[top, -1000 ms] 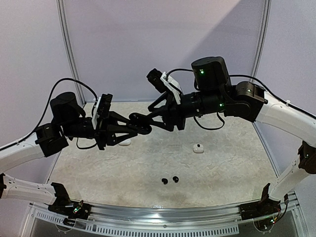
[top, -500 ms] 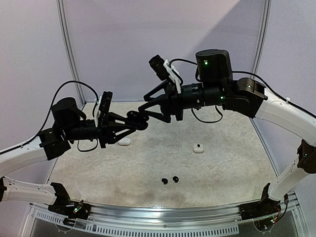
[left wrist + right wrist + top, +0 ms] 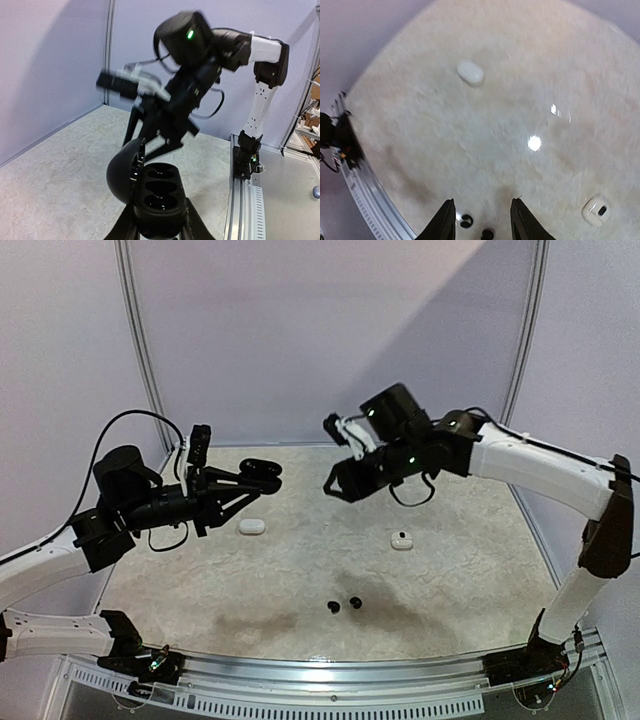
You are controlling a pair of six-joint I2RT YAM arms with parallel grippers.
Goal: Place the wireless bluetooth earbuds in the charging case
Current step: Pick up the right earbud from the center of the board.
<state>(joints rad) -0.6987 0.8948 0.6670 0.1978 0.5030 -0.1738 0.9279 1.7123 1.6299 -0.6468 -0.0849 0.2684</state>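
Note:
My left gripper [image 3: 252,480] is shut on a black charging case [image 3: 262,469], held in the air above the table's left back. In the left wrist view the case [image 3: 160,192] sits between the fingers of the left gripper [image 3: 160,222]. Its lid [image 3: 120,172] stands swung open to the left, and its wells look dark and empty. Two round black earbuds [image 3: 333,607] [image 3: 354,601] lie on the table near the front middle. My right gripper [image 3: 340,485] hangs open and empty above the table, pointing down. In its wrist view the right gripper [image 3: 482,212] has the black earbuds [image 3: 466,220] [image 3: 487,233] far below its tips.
A white oval case [image 3: 252,526] [image 3: 470,71] lies shut on the table under the left gripper. A small white piece with a dark spot [image 3: 402,540] [image 3: 596,211] lies right of the middle. Pale walls stand behind, and a metal rail [image 3: 320,670] runs along the front.
The right gripper has let go of the case's lid, pulled away to the right and turned downward. The left arm has drawn back to the left with the case.

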